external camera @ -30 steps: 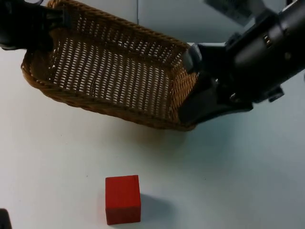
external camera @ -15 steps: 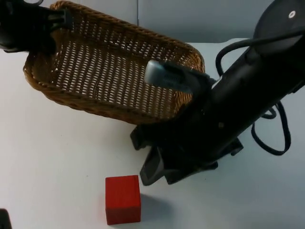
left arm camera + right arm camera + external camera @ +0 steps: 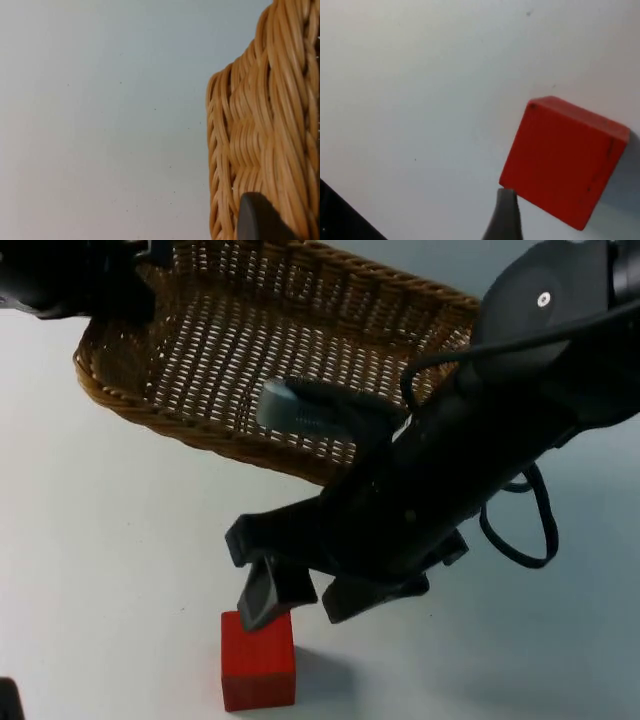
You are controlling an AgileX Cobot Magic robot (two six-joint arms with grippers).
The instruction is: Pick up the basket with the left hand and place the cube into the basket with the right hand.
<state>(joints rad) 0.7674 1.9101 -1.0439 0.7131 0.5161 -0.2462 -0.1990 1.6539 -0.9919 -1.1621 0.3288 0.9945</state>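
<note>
The cube (image 3: pixel 258 659) sits on the table, just below and slightly left of the right gripper (image 3: pixel 298 597), whose fingers are spread and empty. The basket (image 3: pixel 300 350) is apparently gripped by the left gripper (image 3: pixel 95 280).

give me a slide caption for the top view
Right tool open above the red cube; left tool holds the wicker basket.

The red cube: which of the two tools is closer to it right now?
The right. The right tool is just above the red cube, its fingers spread wide and one fingertip beside it. The left tool is far off, gripping the basket rim.
</note>
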